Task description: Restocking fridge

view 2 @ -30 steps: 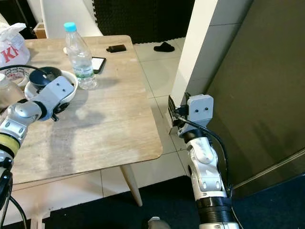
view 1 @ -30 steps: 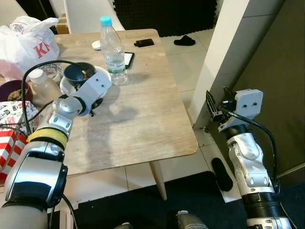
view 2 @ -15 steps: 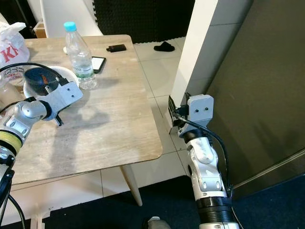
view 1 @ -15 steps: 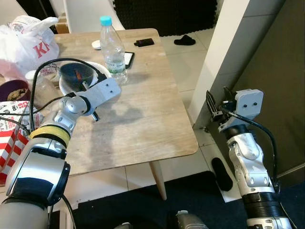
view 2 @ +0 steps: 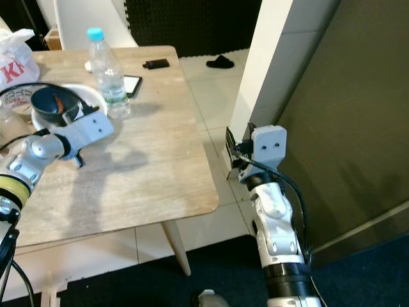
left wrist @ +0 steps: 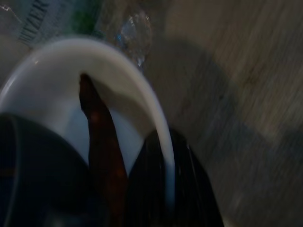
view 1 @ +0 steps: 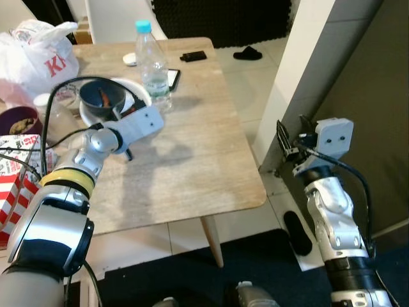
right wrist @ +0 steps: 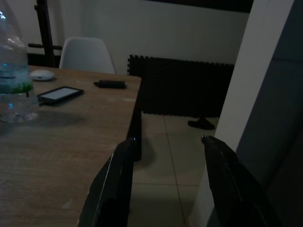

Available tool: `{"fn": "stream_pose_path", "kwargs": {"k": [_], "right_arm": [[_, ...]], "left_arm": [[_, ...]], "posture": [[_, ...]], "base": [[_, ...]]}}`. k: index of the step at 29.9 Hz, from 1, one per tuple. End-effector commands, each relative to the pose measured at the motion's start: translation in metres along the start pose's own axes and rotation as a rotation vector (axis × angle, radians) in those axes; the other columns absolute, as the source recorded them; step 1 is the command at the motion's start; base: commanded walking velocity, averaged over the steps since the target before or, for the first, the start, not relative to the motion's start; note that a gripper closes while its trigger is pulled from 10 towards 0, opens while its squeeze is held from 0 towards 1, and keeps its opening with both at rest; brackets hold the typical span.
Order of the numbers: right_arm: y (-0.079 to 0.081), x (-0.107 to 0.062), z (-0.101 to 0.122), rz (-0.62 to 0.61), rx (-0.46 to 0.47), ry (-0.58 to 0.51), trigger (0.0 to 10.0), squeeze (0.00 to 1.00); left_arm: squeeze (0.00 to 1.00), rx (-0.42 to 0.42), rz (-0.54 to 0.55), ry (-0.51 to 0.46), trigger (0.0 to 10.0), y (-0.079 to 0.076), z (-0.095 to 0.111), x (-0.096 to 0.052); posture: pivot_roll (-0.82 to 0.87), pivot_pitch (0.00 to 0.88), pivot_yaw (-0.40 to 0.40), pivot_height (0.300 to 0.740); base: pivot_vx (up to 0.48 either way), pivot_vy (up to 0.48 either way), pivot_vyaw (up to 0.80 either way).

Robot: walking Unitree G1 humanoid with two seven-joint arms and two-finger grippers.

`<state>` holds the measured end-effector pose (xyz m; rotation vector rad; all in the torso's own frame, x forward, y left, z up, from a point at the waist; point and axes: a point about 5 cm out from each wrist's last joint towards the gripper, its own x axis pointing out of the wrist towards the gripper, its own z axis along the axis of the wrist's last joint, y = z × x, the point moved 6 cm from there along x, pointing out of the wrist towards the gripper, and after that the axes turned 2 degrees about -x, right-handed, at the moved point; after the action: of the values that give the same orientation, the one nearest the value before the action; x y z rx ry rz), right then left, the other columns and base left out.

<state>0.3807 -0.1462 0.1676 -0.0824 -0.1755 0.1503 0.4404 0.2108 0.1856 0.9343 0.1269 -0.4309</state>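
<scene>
At about two o'clock, the right gripper (right wrist: 165, 182) hangs off the table's edge beside the dark fridge door (view 2: 345, 96), its fingers spread wide on nothing; the door looks closed, so you have opened nothing yet as far as I can judge. At about ten o'clock the left gripper (view 1: 131, 107) has reached the white bowl (view 1: 137, 89) on the wooden table (view 1: 185, 160): the wrist view shows one black finger (left wrist: 161, 189) against the outside of the bowl's rim and the other seemingly inside, which reads as narrowed on the rim, though the blur keeps me from swearing the grip is firm. A smaller dark bowl (view 1: 102, 96) with a little food sits nested inside the white one. Just beyond, at eleven o'clock, the water bottle (view 1: 151, 61) stands upright and untouched, with a phone (view 1: 174, 77) just beside it. Farther off at nine o'clock lies a white plastic bag (view 1: 38, 54). In my judgement, you are at the first pick; the carry, the door and the placing all remain.
</scene>
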Motion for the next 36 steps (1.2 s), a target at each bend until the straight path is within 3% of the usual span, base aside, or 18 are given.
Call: {"fn": "stream_pose_path", "kwargs": {"k": [1, 2, 3, 6, 9, 11, 16, 19, 24, 32, 33, 35, 36], "right_arm": [[-0.001, -0.001, -0.006, -0.004, 0.003, 0.026, 10.0, 0.0], [-0.001, -0.001, -0.006, -0.004, 0.003, 0.026, 10.0, 0.0], [-0.001, -0.002, -0.007, -0.002, 0.002, 0.028, 10.0, 0.0], [0.0, -0.001, -0.008, 0.005, 0.001, 0.031, 10.0, 0.0], [0.001, 0.0, -0.008, 0.008, 0.0, 0.032, 10.0, 0.0], [0.002, 0.001, -0.008, 0.014, 0.0, 0.031, 10.0, 0.0], [0.002, 0.003, -0.008, 0.019, -0.001, 0.03, 10.0, 0.0], [0.005, 0.006, -0.007, 0.032, -0.001, 0.027, 10.0, 0.0], [0.006, 0.008, -0.003, 0.039, -0.001, 0.015, 10.0, 0.0], [0.011, 0.008, 0.016, 0.103, -0.004, -0.038, 10.0, 0.0], [0.013, 0.007, 0.021, 0.12, -0.005, -0.048, 10.0, 0.0], [0.014, 0.007, 0.022, 0.127, -0.004, -0.053, 10.0, 0.0], [0.016, 0.007, 0.026, 0.139, -0.005, -0.063, 10.0, 0.0]], "left_arm": [[0.0, -0.03, -0.004, -0.082, 10.0, 0.007, 0.014, -0.01], [0.0, -0.03, -0.004, -0.082, 10.0, 0.007, 0.014, -0.01], [0.0, -0.07, -0.057, -0.149, 10.0, -0.008, 0.026, -0.02], [0.0, -0.09, -0.148, -0.22, 10.0, -0.035, 0.044, -0.04], [0.0, -0.096, -0.176, -0.236, 10.0, -0.044, 0.049, -0.048], [0.0, -0.06, -0.222, -0.22, 10.0, -0.061, 0.045, -0.058], [0.0, -0.03, -0.279, -0.209, 10.0, -0.081, 0.042, -0.07], [0.0, 0.057, -0.357, -0.227, 10.0, -0.099, 0.05, -0.083], [0.0, 0.098, -0.401, -0.233, 10.0, -0.106, 0.057, -0.086], [0.0, 0.093, -0.425, -0.256, 10.0, -0.11, 0.063, -0.068], [0.27, 0.095, -0.436, -0.257, 10.0, -0.113, 0.063, -0.065], [0.27, 0.095, -0.443, -0.258, 10.0, -0.115, 0.064, -0.064], [1.0, 0.097, -0.454, -0.263, 10.0, -0.119, 0.065, -0.062]], "posture": [[0.0, 0.163, -0.041, 0.74], [0.0, 0.163, -0.041, 0.74], [0.0, 0.162, -0.044, 0.74], [0.01, 0.161, -0.048, 0.74], [0.01, 0.159, -0.049, 0.74], [0.02, 0.158, -0.051, 0.74], [0.03, 0.155, -0.055, 0.74], [0.04, 0.148, -0.06, 0.74], [0.04, 0.145, -0.057, 0.74], [0.02, 0.146, -0.056, 0.74], [0.02, 0.147, -0.055, 0.74], [0.02, 0.147, -0.055, 0.74], [0.01, 0.148, -0.057, 0.74]], "base": [[0.0, 0.0, 0.0], [0.0, 0.0, 0.0], [0.0, 0.0, 0.0], [0.0, 0.0, 0.0], [0.0, 0.0, 0.0], [0.0, 0.0, 0.0], [0.0, 0.0, 0.0], [0.0, 0.0, 0.0], [0.0, 0.0, 0.0], [0.0, 0.0, 0.0], [0.0, 0.0, 0.0], [0.0, 0.0, 0.0], [0.0, 0.0, 0.0]]}}
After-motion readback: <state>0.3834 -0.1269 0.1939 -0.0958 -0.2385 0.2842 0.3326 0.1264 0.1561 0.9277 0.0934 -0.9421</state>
